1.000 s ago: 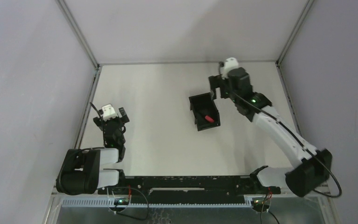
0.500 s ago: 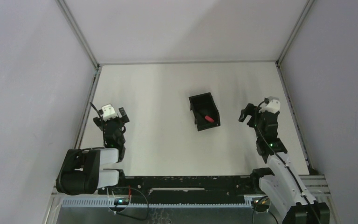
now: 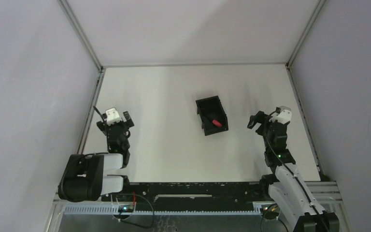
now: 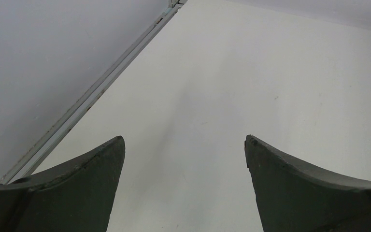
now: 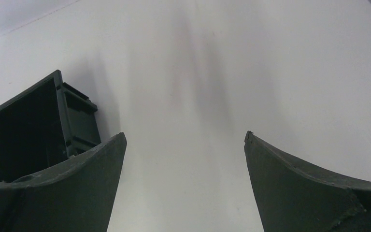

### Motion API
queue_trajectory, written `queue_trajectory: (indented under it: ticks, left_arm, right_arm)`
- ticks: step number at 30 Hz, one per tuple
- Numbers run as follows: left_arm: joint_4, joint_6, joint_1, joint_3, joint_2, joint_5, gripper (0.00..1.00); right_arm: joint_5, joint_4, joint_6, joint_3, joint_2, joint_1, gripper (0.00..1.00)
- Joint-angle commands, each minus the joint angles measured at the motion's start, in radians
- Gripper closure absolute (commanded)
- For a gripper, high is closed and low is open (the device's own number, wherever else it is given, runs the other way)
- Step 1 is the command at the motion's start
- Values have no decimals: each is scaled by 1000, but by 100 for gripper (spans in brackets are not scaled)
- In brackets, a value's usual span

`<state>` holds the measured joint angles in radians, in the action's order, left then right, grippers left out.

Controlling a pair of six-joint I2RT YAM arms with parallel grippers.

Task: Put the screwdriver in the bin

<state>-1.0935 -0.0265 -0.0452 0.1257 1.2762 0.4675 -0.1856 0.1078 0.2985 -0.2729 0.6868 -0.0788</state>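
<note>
The black open-top bin stands at the table's middle. The red-handled screwdriver lies inside it, near its front right. In the right wrist view the bin shows at the left, its inside dark; the screwdriver is hidden there. My right gripper is open and empty, pulled back to the right of the bin and apart from it; its jaws stand wide in the right wrist view. My left gripper is open and empty at the near left, over bare table.
Metal frame rails run along the table's left and right edges, with grey walls behind. The left rail shows close beside the left gripper. Both arm bases sit at the near edge.
My right arm has drawn back from beside the bin's far right corner to the near right, folding toward its base. The screwdriver stays in the bin. The left arm has not moved.
</note>
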Motion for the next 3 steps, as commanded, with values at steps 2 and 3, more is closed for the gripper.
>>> queue_trajectory:
  ticks: [2,3]
  left_arm:
    - [-20,0,5,49,-4,-12,2]
    - [-19,0,5,49,-5,-11,2]
  right_arm:
    - [-15,47,21,-15,-3,7,0]
    - [-15,47,21,-14,-3,8,0]
